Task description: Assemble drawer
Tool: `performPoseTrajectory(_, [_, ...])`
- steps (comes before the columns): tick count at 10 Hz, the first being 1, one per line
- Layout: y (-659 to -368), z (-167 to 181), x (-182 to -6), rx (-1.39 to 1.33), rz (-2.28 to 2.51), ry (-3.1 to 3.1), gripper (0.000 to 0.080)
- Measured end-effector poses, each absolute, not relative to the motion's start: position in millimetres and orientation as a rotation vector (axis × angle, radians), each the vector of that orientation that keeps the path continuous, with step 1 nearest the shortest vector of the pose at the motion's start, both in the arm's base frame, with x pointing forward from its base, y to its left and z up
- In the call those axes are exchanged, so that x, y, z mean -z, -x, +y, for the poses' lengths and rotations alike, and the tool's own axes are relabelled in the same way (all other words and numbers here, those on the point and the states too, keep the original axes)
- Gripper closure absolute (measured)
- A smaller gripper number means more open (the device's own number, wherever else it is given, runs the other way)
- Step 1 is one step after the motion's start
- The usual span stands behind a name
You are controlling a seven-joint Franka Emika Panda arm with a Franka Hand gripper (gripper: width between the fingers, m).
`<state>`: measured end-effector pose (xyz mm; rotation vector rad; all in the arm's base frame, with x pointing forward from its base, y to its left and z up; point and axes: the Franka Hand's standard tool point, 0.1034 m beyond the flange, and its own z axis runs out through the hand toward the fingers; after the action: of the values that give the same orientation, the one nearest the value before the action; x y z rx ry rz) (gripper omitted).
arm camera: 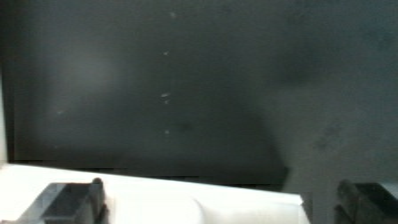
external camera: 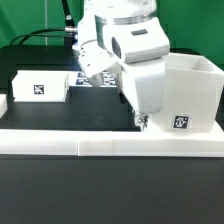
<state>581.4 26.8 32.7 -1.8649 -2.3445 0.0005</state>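
The drawer's large white casing (external camera: 190, 95) stands at the exterior view's right, open at the top, with a square tag on its front face. One smaller white tray (external camera: 40, 85) with a tag lies at the exterior view's left. The second tray is likely the white piece partly showing at the far left edge. My gripper (external camera: 141, 122) hangs low at the casing's left front corner, close against its wall. In the wrist view the gripper (arm camera: 221, 205) is open, with the dark fingers (arm camera: 71, 205) wide apart. A white plastic surface (arm camera: 196, 195) lies between them; I cannot tell which part it is.
A long low white border wall (external camera: 60, 148) runs along the front of the black table. The marker board (external camera: 78, 78) lies flat at the back, partly behind the arm. Black cables hang at the back left.
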Motion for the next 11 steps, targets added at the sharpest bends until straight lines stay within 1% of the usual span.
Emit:
performPoseTrajectory(2, [-583,25,-33.6,-0.014,-2.374,1.846,0.0151])
performPoseTrajectory(3, [-582,16,-34.7,-0.01,-2.379,1.849,0.0151])
performPoseTrajectory(5, [-574,-17,-41.6,0.018,-2.378,1.89,0.0151])
performPoseTrajectory(7, [-558,-45,-53.1,0.018,-2.338,1.954,0.0151])
performPoseTrajectory(9, [-538,-60,-66.5,0.018,-2.333,1.994,0.0151])
performPoseTrajectory(10, [-526,-69,-70.5,0.032,-2.313,2.024,0.0151])
performPoseTrajectory(11, [-507,-83,-73.5,0.057,-2.269,2.08,0.0151])
